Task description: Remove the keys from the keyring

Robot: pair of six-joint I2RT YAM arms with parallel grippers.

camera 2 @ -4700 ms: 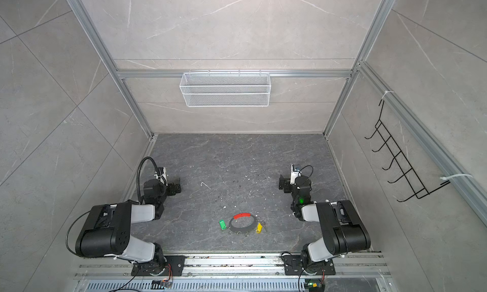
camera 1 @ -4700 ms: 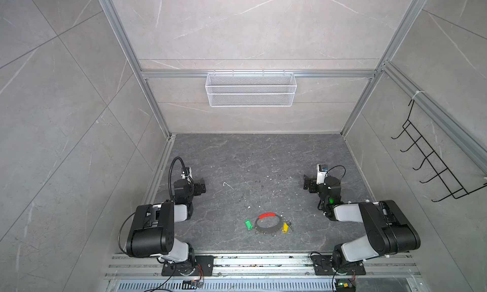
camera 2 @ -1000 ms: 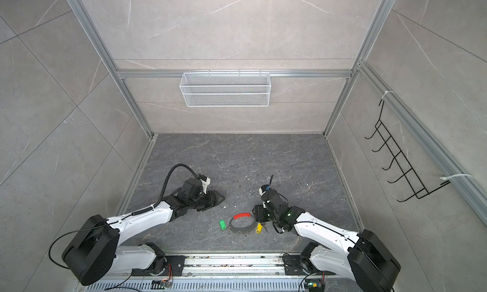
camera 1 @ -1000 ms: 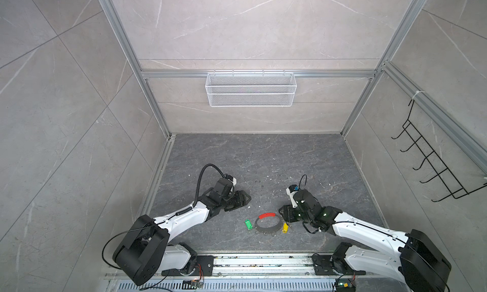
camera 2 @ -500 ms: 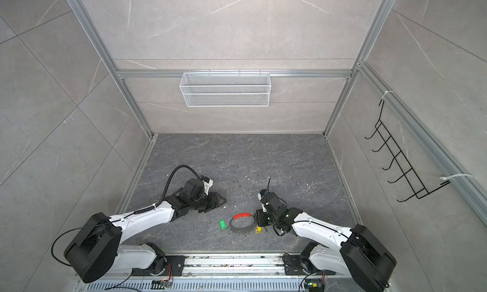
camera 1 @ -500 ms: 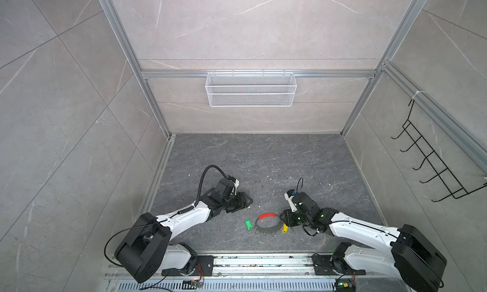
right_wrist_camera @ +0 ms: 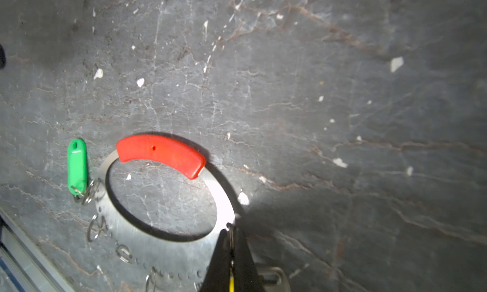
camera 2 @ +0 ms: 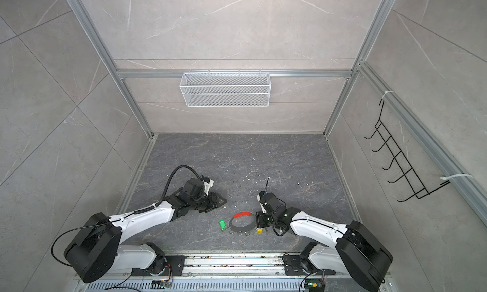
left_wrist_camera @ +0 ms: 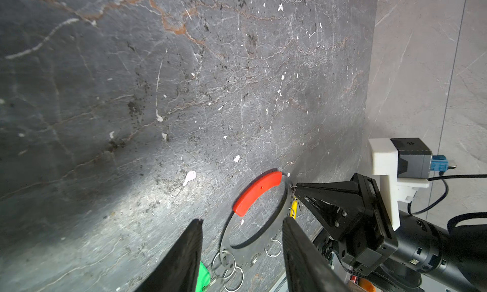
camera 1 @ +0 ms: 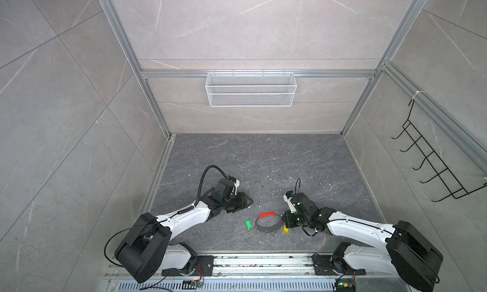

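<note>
Keyring [right_wrist_camera: 158, 240] looks thin, stiff and slippery, lying flat; light keys [right_wrist_camera: 77, 162] at its rim are probably best held by their tags. Right gripper [right_wrist_camera: 231, 231] pinches the yellow tag's metal ring there; left gripper [left_wrist_camera: 241, 222] hovers half-open beside its red sleeve [right_wrist_camera: 160, 153].

White arm links [camera 1: 189, 219], black joints [camera 1: 143, 248], black looped cable [camera 1: 202, 179], black tapered pincer fingers [left_wrist_camera: 184, 259], white camera bracket [left_wrist_camera: 383, 156].

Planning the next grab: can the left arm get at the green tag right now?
Probably yes. The left gripper is open close beside the green tag, nothing lies between them, and the right gripper is on the far side of the keyring.
</note>
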